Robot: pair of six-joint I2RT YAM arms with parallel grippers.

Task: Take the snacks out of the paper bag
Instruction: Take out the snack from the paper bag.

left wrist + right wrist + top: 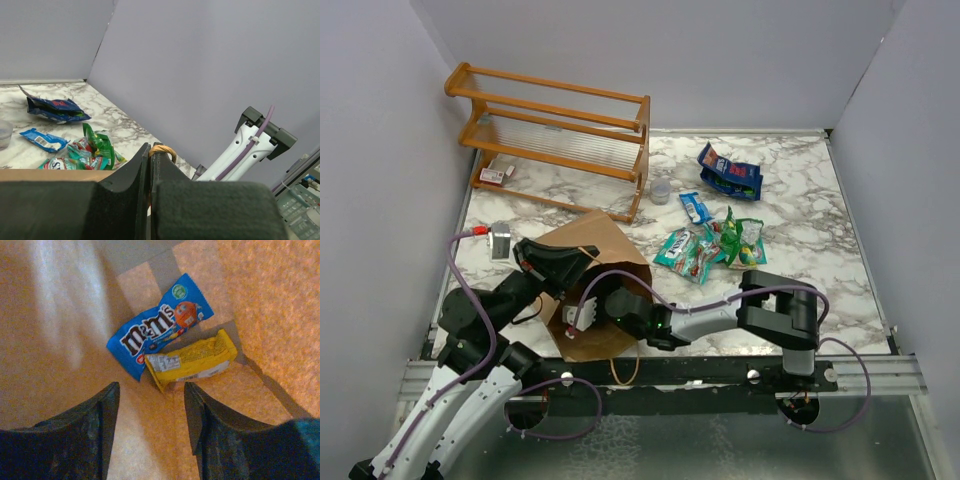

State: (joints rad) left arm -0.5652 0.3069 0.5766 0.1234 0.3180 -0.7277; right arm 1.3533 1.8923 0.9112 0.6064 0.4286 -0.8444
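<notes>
The brown paper bag (588, 250) lies on its side at the near left of the table. My left gripper (578, 268) is shut on the bag's twisted paper handle (162, 149) and holds the mouth up. My right gripper (582, 315) is open inside the bag. In the right wrist view its open jaws (151, 390) hover just short of a blue M&M's packet (157, 330) and a yellow packet (192, 361) on the bag's inner floor. Several snacks lie out on the marble: blue packets (730, 174), a small blue one (694, 207), green and teal ones (710, 248).
An orange wooden rack (555, 135) stands at the back left with a small red packet (496, 174) under it. A clear plastic cup (661, 190) sits beside the rack. The grey block (500, 240) at the left is my left wrist camera.
</notes>
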